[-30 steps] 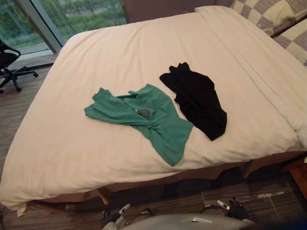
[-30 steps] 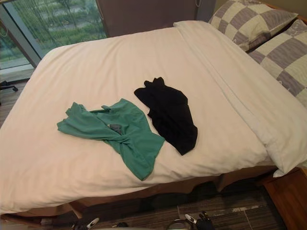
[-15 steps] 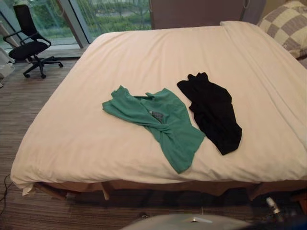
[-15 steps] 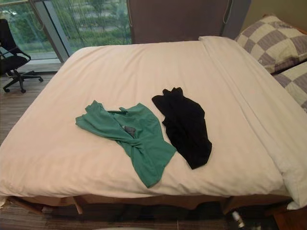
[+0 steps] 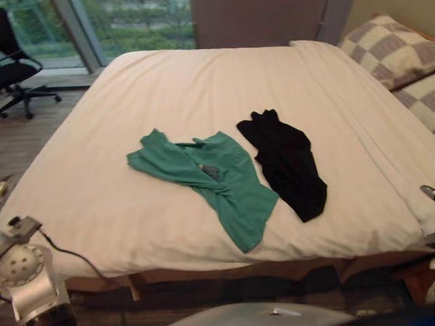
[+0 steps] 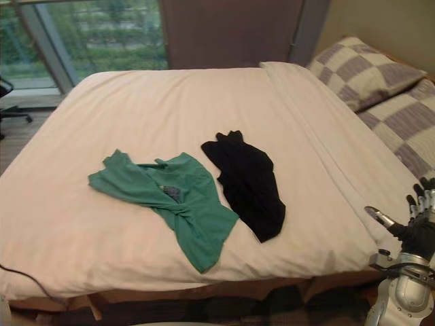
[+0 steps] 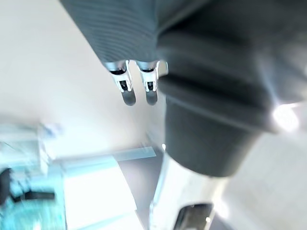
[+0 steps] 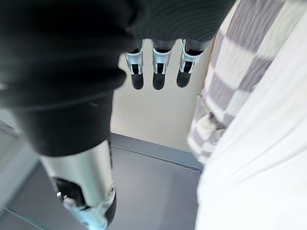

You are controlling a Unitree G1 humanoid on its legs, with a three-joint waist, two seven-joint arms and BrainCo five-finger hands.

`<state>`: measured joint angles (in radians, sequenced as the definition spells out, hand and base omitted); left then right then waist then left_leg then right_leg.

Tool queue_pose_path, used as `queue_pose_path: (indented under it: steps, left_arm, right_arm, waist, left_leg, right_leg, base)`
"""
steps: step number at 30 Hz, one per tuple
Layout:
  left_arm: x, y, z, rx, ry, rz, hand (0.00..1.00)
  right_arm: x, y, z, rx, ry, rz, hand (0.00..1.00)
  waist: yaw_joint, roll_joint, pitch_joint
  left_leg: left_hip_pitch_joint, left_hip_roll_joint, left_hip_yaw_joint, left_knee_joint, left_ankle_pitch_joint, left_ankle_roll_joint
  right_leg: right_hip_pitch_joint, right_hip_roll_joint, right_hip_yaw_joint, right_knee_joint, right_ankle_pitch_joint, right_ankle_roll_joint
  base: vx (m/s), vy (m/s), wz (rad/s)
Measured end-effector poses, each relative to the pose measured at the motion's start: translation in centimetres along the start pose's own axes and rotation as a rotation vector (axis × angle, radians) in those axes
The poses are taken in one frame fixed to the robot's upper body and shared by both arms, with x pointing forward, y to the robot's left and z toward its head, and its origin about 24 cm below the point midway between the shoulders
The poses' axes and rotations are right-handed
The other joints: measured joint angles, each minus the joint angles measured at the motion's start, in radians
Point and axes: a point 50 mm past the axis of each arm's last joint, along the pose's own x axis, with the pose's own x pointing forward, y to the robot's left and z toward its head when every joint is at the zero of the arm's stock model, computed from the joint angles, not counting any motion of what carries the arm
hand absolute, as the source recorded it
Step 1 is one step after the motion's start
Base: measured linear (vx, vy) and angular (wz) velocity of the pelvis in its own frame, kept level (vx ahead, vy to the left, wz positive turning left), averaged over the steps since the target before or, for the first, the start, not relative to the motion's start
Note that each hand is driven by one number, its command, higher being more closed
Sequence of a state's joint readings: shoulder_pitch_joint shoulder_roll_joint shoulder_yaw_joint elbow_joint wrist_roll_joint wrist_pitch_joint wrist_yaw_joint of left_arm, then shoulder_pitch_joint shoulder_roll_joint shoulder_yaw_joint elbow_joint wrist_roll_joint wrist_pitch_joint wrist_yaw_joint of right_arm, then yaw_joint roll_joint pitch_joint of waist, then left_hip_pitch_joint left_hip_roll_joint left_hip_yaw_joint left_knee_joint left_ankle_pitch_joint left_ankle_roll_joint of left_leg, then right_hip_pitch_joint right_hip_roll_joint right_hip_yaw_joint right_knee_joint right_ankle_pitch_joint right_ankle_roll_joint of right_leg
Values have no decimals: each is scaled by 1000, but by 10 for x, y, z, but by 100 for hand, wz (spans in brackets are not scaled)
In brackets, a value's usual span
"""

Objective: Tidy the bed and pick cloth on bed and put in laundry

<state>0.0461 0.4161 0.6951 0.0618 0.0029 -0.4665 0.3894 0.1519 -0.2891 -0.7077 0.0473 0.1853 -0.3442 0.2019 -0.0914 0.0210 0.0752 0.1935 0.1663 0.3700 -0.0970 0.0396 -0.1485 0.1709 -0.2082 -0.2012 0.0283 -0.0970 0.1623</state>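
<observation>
A crumpled green cloth [image 5: 216, 182] lies on the white bed [image 5: 170, 88], near its front edge. Just to its right lies a black cloth [image 5: 287, 161], spread lengthwise, with a narrow gap between the two. My right hand [image 6: 420, 221] is raised at the bed's front right corner, well to the right of the black cloth; its fingers [image 8: 153, 72] are straight and hold nothing. My left hand [image 7: 127, 93] has straight fingers too and holds nothing; its arm [image 5: 24, 275] rises at the lower left, before the bed's front edge.
Two checked pillows [image 6: 360, 68] lie at the bed's far right. A black office chair [image 5: 13, 68] stands on the wooden floor at the far left, by the windows [image 6: 88, 34]. A dark panel [image 6: 231, 34] stands behind the bed.
The camera has shifted. My left arm has come up at the lower left and my right hand at the lower right. The two cloths lie as before.
</observation>
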Motion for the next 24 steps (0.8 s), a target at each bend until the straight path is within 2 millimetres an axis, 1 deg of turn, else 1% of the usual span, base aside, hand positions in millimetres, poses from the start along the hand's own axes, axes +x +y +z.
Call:
queue_pose_path:
  steps: [1, 2, 3, 5, 7, 8, 9, 10, 11, 12, 13, 14, 15, 18, 20, 22, 24]
  left_arm:
    - [1, -6, 2, 10, -13, -51, 0]
    - [2, -15, 4, 28, -29, -122, 0]
    - [1, -21, 4, 36, -35, -163, 0]
    - [-2, -33, 4, 39, -29, -241, 0]
    - [-6, -39, 0, 69, -19, -284, 0]
    - [-7, -43, -3, 74, 0, -311, 0]
    - [-3, -53, -5, 74, 7, -340, 0]
    - [2, -62, -4, 83, 0, -360, 0]
    - [15, -74, 2, 103, -26, -380, 0]
    - [32, -88, 9, 141, -61, -395, 0]
    - [41, -94, 13, 160, -74, -392, 0]
    - [52, -101, 17, 180, -78, -383, 0]
    - [57, -112, 20, 195, -70, -389, 0]
    - [65, -122, 28, 211, -58, -383, 0]
    - [77, -129, 41, 193, -76, -366, 0]
    - [90, -138, 60, 153, -102, -337, 0]
    - [92, -148, 70, 140, -119, -351, 0]
  right_arm:
    - [0, 2, 2, -15, -6, 27, 0]
    - [0, 5, 7, -28, -24, 65, 0]
    - [1, 7, 11, -46, -40, 90, 0]
    - [0, 9, 19, -61, -69, 135, 0]
    - [-1, 13, 25, -66, -83, 180, 0]
    - [0, 18, 29, -61, -96, 206, 0]
    - [3, 23, 34, -55, -118, 228, 0]
    - [5, 27, 37, -47, -134, 238, 0]
    - [12, 35, 43, -20, -170, 247, 0]
    - [21, 44, 53, 27, -228, 249, 0]
    - [25, 48, 58, 49, -258, 249, 0]
    - [29, 53, 68, 65, -304, 247, 0]
    - [30, 53, 80, 70, -358, 237, 0]
    - [31, 53, 97, 85, -430, 246, 0]
    - [29, 54, 108, 105, -475, 260, 0]
    - [27, 54, 121, 138, -537, 252, 0]
    - [23, 55, 132, 143, -591, 247, 0]
  waist:
    - [-10, 10, 0]
    - [-28, 15, 3]
    - [-33, 25, 4]
    - [-42, 35, 12]
    - [-47, 37, 17]
    - [-49, 38, 21]
    - [-54, 32, 46]
    - [-54, 29, 67]
    - [-55, 21, 103]
    - [-54, 9, 152]
    - [-53, 1, 176]
    - [-53, -6, 208]
    - [-53, -5, 232]
    - [-53, 0, 275]
    - [-52, 1, 280]
    - [-50, -1, 311]
    - [-48, -2, 329]
  left_leg:
    - [1, 0, 9, 0, 0, 1]
    - [3, 0, 18, 0, 0, 1]
    - [7, 1, 31, 0, 0, 1]
    - [10, 4, 43, 0, -3, 2]
    - [-12, 10, 58, 0, -5, 1]
    - [-44, 12, 62, 3, -3, 2]
    - [-88, 16, 63, 22, 4, 5]
    - [-122, 20, 63, 40, 4, 6]
    - [-173, 27, 63, 68, 8, 11]
    - [-231, 37, 63, 92, 17, 16]
    - [-257, 43, 65, 104, 20, 18]
    - [-288, 49, 72, 115, 25, 20]
    - [-313, 53, 86, 120, 28, 23]
    - [-324, 60, 103, 127, 28, 23]
    - [-371, 69, 118, 146, 27, 23]
    - [-412, 80, 118, 163, 27, 23]
    - [-449, 86, 119, 181, 27, 24]
  right_leg:
    - [-4, 0, 12, 2, 0, 0]
    - [-16, 1, 29, 9, 1, -1]
    - [-23, 2, 42, 13, 2, -1]
    - [-31, 7, 60, 15, 3, -2]
    - [-73, 15, 84, 24, 2, -6]
    - [-116, 17, 93, 35, 4, -9]
    - [-164, 17, 103, 56, 8, -13]
    - [-197, 17, 108, 70, 11, -15]
    - [-245, 19, 114, 88, 20, -18]
    - [-301, 26, 123, 101, 39, -24]
    - [-328, 30, 129, 105, 47, -26]
    - [-362, 33, 135, 114, 55, -29]
    - [-394, 34, 139, 125, 57, -31]
    - [-425, 37, 148, 153, 57, -32]
    - [-478, 40, 154, 173, 57, -32]
    - [-524, 46, 157, 203, 57, -32]
    - [-565, 47, 159, 223, 55, -35]
  base:
    - [-70, -3, -42]
    - [-63, -5, -35]
    - [-71, -4, -37]
    - [-90, -11, -27]
    - [-103, -19, -21]
    - [-69, -19, -18]
    - [-87, -21, -11]
    - [-94, -28, -4]
    - [-130, -41, -4]
    - [-128, -45, -6]
    - [-138, -46, -12]
    - [-97, -38, -14]
    - [-67, -32, -13]
    - [30, -5, -12]
    - [14, -1, -3]
    - [0, 0, 0]
    - [0, 0, 0]
